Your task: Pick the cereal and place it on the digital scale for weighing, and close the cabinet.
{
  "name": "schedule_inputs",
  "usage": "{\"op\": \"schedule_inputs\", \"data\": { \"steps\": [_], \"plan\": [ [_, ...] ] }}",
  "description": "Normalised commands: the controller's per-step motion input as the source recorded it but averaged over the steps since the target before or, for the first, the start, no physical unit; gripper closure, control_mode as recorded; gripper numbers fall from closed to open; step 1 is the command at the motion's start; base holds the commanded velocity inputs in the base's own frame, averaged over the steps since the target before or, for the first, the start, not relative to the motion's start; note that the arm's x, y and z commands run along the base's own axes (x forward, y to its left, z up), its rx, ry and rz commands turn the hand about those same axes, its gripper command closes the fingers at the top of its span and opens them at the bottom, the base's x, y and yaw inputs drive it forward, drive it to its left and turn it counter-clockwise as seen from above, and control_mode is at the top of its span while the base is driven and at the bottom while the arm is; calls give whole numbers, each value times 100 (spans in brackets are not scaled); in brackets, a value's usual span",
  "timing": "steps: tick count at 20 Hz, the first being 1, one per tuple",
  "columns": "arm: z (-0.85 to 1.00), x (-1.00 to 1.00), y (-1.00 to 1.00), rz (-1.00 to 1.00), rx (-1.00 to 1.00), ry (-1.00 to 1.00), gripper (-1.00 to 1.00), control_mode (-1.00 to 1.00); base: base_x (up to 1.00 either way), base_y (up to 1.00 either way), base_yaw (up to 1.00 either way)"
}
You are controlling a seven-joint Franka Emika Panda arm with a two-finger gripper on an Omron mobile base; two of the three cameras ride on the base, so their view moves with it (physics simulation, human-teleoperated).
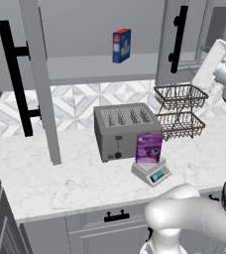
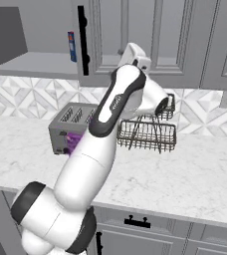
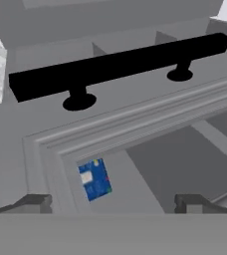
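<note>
Pretty flat, even render light everywhere, no glare. My hand view's soft and blurry, the long black bar handle [image 3: 120, 62] casts barely any shadow.

In the right base view the arm [image 2: 93, 159] hides most of the cereal [image 2: 73, 141] and part of the toaster [image 2: 68, 124]. The left cabinet door [image 1: 38, 74] is cut by the left base view's top edge, and the blue box's [image 1: 121, 45] print is too small to read.

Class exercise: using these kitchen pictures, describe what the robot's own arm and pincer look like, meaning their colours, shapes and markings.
The arm is glossy white, built of rounded tubular segments with dark grey-black bands at the joints. The pincer ends in two small dark blocky fingertips. No cables are visible, but a small logo marks the arm's dark panel.
</note>
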Motion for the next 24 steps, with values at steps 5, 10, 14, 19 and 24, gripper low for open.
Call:
{"op": "schedule_inputs", "data": {
  "steps": [5, 10, 14, 19, 24],
  "plan": [
    [-32, 80, 4, 0, 0, -7, -100, -100, 0, 0, 0],
    [-22, 57, 0, -1, 0, -9, -100, -100, 0, 0, 0],
    [-4, 13, 0, -1, 0, -8, -100, -100, 0, 0, 0],
    [6, -97, 4, -3, 3, -14, -100, -100, 0, 0, 0],
    [1, -100, 20, -11, 15, -26, -100, -100, 0, 0, 0]
  ]
}}
